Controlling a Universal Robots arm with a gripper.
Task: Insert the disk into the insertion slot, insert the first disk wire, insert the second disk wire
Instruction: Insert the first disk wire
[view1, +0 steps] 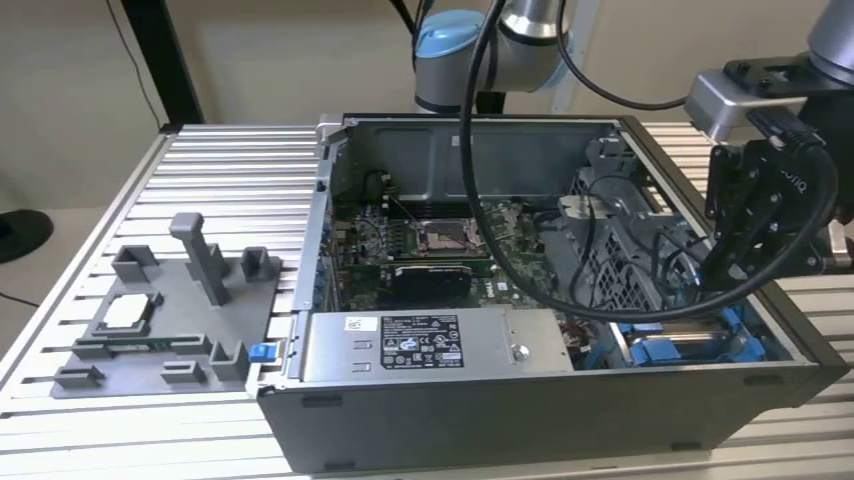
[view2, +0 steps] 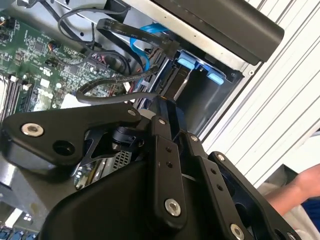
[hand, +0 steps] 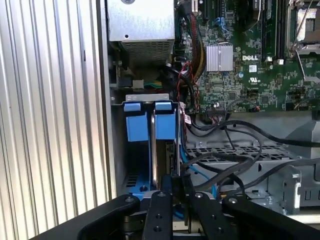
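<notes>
**Case** (view1: 534, 425): lies open on the slatted table (view1: 227, 150), its side panel off so the inside can be reached from above.

**Gripper** (hand: 173, 181): hangs at the slot's edge, by the cables, in line with its length. It is closed.

**Slot**: corner bay of the case, beside the power supply (view1: 427, 345). Two blue tabs (hand: 135, 120) sit at one end.

**Disk** (hand: 153, 160): judged to be the thin silver edge with blue trim standing upright between the tabs, down inside the slot. The label is unseen, so this identification is tentative.

**Wires**: a black cable (view2: 167, 47) with a flat connector and a blue cable (view2: 142, 45) hang loose over the bay, near the gripper. Neither is visibly plugged in. Their slack keeps them within reach of the bay.

**Fixture** (view1: 160, 330): grey parts holder on the exterior view's left, just beside the case and well apart from the slot.
</notes>
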